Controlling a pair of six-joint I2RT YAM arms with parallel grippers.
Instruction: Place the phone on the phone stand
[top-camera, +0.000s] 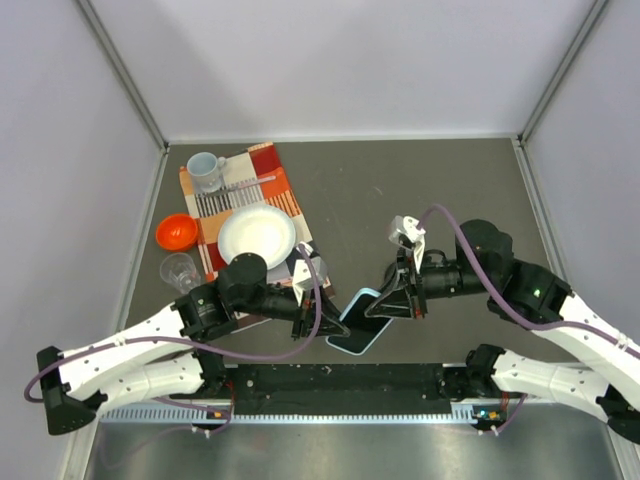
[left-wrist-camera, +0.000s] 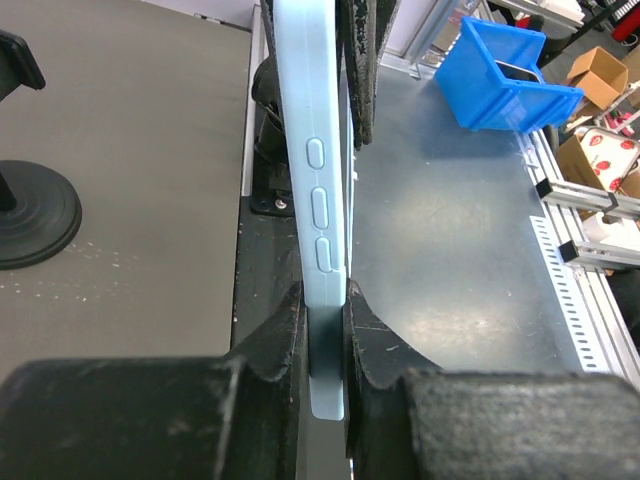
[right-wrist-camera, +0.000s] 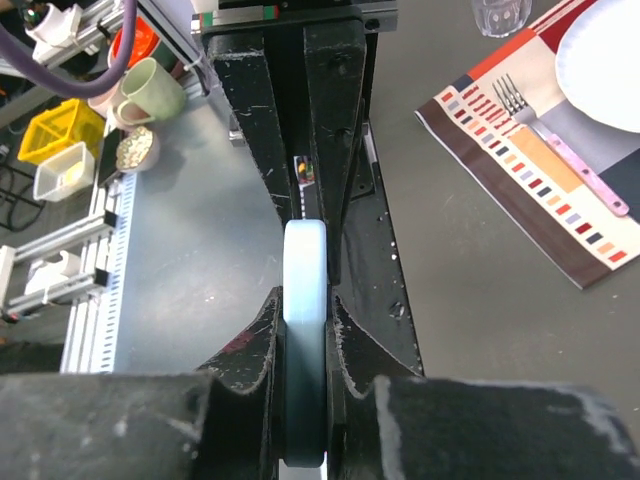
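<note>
Light blue, smooth-cased phone (top-camera: 362, 322) hangs pinched between both grippers at 6 o'clock of the table (top-camera: 430, 190), just inside its near edge. We see the left gripper (top-camera: 333, 323) clamped on the phone's left end and the right gripper (top-camera: 387, 307) clamped on its right end. In the wrist views the scuffed black fingers (left-wrist-camera: 275, 340) press its two flat faces, and the phone shows edge-on with three oblong side buttons. The phone stand (left-wrist-camera: 35, 215), black with a round disc base and a short upright, stands on the tabletop at 9 o'clock of the left wrist view, apart from the phone. At 10 o'clock a checked placemat (top-camera: 262, 180) carries a round white plate (top-camera: 257, 235), a mug (top-camera: 205, 170) and a fork (right-wrist-camera: 520, 105). An orange bowl (top-camera: 176, 232) and a clear glass (top-camera: 180, 270) sit just beside it. Matte dark grey tabletop runs open from 12 to 3 o'clock. Plain pale walls (top-camera: 350, 60) with metal posts close three sides.
</note>
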